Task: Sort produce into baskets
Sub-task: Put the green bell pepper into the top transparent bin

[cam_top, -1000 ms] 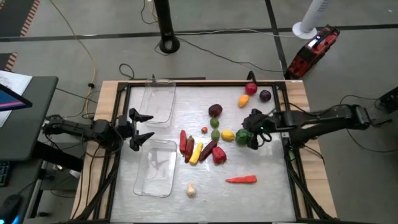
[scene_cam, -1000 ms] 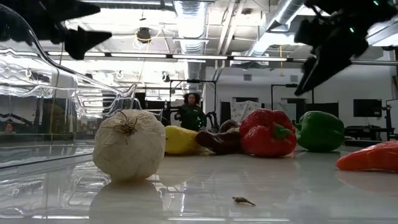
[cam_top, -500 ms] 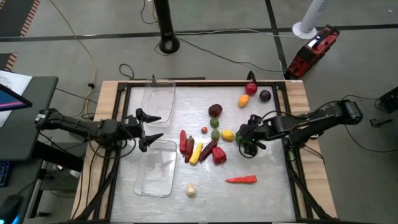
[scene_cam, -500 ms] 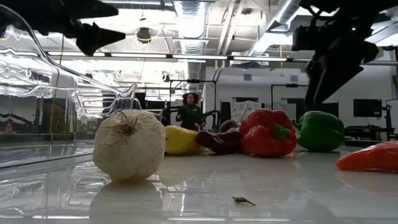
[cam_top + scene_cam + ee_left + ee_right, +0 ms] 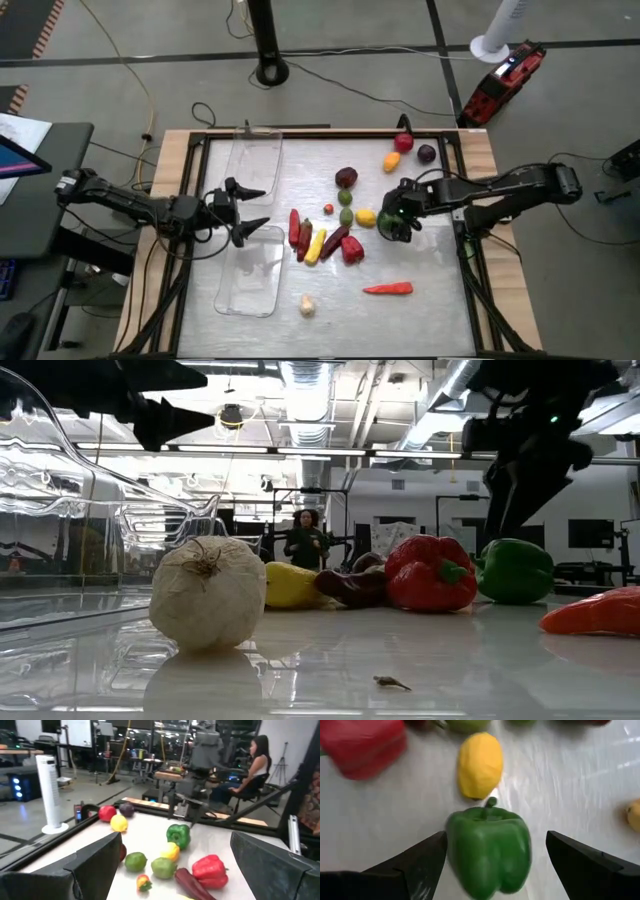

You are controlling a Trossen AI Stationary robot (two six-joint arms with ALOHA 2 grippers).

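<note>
Reaching in from the bench's right edge, the right hand (image 5: 394, 215) hangs over the green pepper (image 5: 389, 222), its fingers spread wide with the pepper between them but not gripped; the right wrist view shows one dark finger (image 5: 422, 862) beside the pepper (image 5: 489, 849) and the other well clear of it. A yellow lemon-like fruit (image 5: 366, 216) lies just beside the pepper, toward the middle of the bench (image 5: 430, 300).

The left hand (image 5: 248, 208) comes in from the left edge and hovers with its fingers open and holding nothing, between the two clear baskets. One basket (image 5: 254, 165) lies toward the far left corner, the other (image 5: 250, 270) toward the near left corner; I see no produce in either.

Most produce sits mid-bench: a red chili (image 5: 294, 228), a yellow pepper (image 5: 316, 246), a dark purple piece (image 5: 334, 241) and a red pepper (image 5: 352, 249) close together, with two green fruits (image 5: 346, 206) and a dark red fruit (image 5: 346, 178) farther back. A yellow fruit (image 5: 392, 161), a red fruit (image 5: 403, 143) and a purple fruit (image 5: 426, 154) lie near the far right corner. An orange carrot (image 5: 388, 289) and a white garlic (image 5: 307, 306) rest toward the near edge.
</note>
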